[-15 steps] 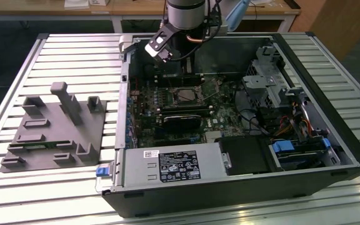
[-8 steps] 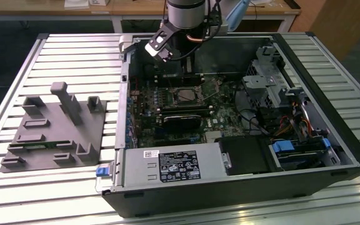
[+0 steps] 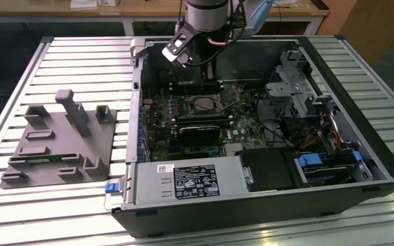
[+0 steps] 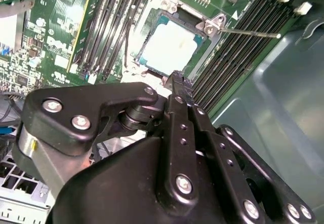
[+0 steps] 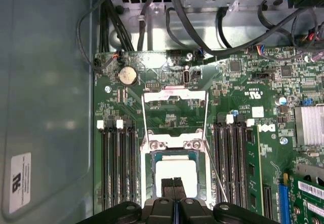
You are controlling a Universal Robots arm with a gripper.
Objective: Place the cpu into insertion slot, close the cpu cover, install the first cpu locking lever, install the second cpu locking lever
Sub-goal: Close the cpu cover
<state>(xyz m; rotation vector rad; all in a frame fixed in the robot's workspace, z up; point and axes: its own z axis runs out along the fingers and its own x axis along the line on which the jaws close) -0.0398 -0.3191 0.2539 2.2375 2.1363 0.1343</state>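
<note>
While the pale square cpu [image 5: 174, 167] lies socketed, the black gripper [image 5: 173, 186] (empty) hangs pinched closed.

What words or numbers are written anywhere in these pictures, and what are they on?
Black and white sticker on the silver metal box: print too small to read.
White sticker on the grey case wall: too blurred to read.
Green circuit board, tiny white print: too small to read.

cpu [image 4: 170, 46] in insertion slot [image 4: 178, 17], gripper [image 4: 177, 78] nearby
</note>
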